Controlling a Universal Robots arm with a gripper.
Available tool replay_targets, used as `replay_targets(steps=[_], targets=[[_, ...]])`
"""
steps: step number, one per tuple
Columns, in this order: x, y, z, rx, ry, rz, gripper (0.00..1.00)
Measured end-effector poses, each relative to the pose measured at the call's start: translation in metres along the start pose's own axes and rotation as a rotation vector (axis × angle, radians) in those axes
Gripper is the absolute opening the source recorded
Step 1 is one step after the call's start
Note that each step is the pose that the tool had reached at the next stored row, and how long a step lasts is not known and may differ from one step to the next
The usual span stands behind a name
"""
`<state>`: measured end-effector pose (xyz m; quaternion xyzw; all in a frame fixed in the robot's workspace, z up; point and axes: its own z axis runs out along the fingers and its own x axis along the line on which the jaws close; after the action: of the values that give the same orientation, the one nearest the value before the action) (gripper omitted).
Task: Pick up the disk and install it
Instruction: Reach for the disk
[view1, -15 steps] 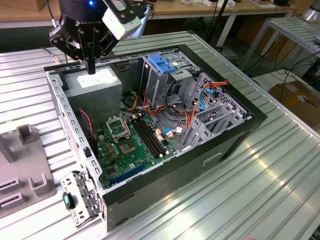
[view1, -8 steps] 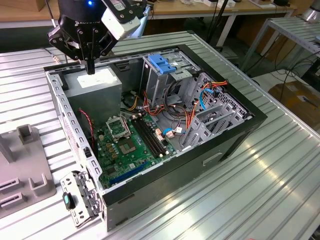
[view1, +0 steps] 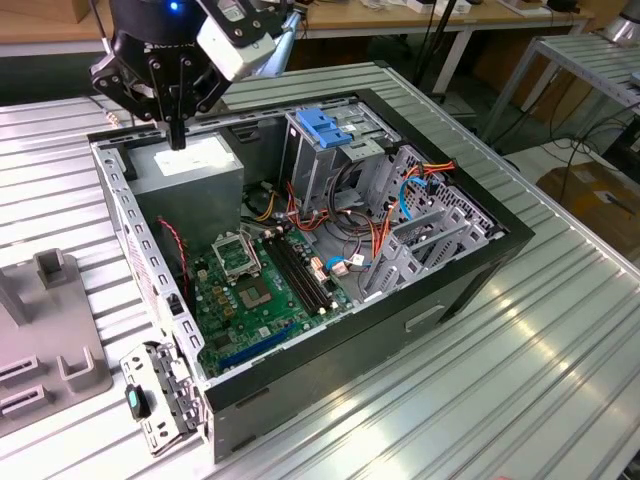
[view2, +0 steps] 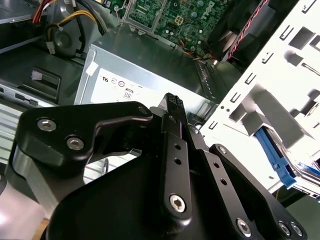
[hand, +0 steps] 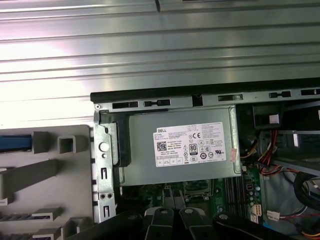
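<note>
Disk (hand: 10, 143): you see its blue edge rail only, seated in the grey fixture (hand: 45, 170) on the table (hand: 150, 60), beside the open computer case (view1: 450, 300). Gripper (view1: 177, 140): fingers pressed together, holding nothing, over the power supply (hand: 180, 150) with its white black-printed sticker, apart from the disk.

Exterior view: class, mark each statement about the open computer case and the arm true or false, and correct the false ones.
1. The gripper hangs over the power supply. True.
2. The gripper holds a hard drive. False: it is shut and empty.
3. The computer case lies open, its motherboard showing. True.
4. The blue latch lies on the motherboard. False: it sits atop the drive cage.
5. The case rests on carpet. False: it rests on a ribbed metal table.
</note>
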<state>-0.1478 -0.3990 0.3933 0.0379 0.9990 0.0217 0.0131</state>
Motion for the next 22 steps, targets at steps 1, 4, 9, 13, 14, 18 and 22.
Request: replay_targets(steps=[1, 4, 9, 13, 14, 18, 22], targets=[[0.0017, -0.0001, -0.0001, 0.0000, 0.0000, 0.000, 0.11], [0.0046, -0.0003, -0.0001, -0.0001, -0.0001, 0.000, 0.11], [0.0064, -0.0005, -0.0002, 0.0000, 0.0000, 0.000, 0.11], [0.0068, -0.0005, -0.0002, 0.0000, 0.0000, 0.000, 0.11], [0.0068, -0.0005, -0.0002, 0.0000, 0.0000, 0.000, 0.11], [0.0069, -0.0005, -0.0002, 0.0000, 0.0000, 0.000, 0.11], [0.0086, -0.0007, -0.0003, 0.0000, 0.0001, 0.000, 0.11]])
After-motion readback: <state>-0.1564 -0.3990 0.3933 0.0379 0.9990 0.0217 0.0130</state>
